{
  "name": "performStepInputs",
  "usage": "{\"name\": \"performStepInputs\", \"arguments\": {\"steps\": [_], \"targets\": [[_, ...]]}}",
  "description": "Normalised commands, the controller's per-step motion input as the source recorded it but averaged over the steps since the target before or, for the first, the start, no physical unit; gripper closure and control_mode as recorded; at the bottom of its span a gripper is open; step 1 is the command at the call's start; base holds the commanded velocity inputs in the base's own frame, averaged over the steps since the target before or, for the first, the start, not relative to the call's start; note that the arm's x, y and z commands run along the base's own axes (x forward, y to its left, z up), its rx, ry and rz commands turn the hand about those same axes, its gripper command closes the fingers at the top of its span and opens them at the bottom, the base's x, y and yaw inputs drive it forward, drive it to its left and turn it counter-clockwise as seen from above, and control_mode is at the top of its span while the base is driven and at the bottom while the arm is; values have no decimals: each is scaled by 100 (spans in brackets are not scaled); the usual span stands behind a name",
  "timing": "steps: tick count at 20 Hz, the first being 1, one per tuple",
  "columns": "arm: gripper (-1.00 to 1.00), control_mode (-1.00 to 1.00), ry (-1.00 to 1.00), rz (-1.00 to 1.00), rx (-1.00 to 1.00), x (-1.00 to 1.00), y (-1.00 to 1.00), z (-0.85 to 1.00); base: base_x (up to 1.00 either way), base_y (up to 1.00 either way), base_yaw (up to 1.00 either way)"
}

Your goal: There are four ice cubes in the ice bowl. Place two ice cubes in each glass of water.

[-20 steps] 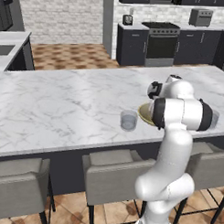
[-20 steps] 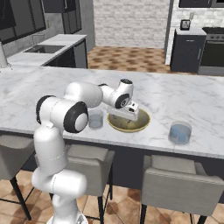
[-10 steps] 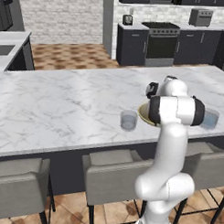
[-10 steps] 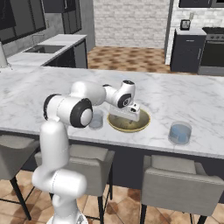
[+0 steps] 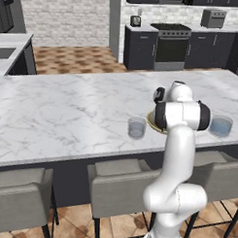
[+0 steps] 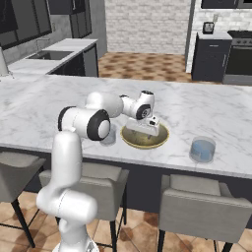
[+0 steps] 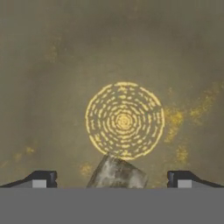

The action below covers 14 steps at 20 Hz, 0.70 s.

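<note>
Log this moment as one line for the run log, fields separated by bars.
gripper: jaws open, down inside ice bowl | ice cube: between the tips, not gripped | glasses: either side of bowl

The bowl (image 6: 144, 138) is tan-yellow outside, murky olive inside with a yellow ring pattern of dashes. The counter (image 5: 68, 109) is white marble veined grey; the glasses (image 6: 202, 150) bluish-grey

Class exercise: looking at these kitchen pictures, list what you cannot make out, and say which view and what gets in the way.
- Ice bowl, left base view: the arm covers most of it.
- Ice cubes: hand view shows one ice cube, cut by the bottom edge; the others cannot be counted.
- Bowl contents, right base view: the hand blocks them.
- Glasses: any ice inside too small to tell.
</note>
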Motion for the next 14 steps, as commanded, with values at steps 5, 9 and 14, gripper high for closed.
{"name": "performStepInputs", "arguments": {"steps": [5, 9, 14], "targets": [[-100, -100, 1, 0, 0, 14, -18, -15, 0, 0, 0], [-100, -100, 0, 0, 0, 2, -9, -19, 0, 0, 0], [-100, -100, 0, 0, 0, 0, 0, -30, 0, 0, 0]]}}
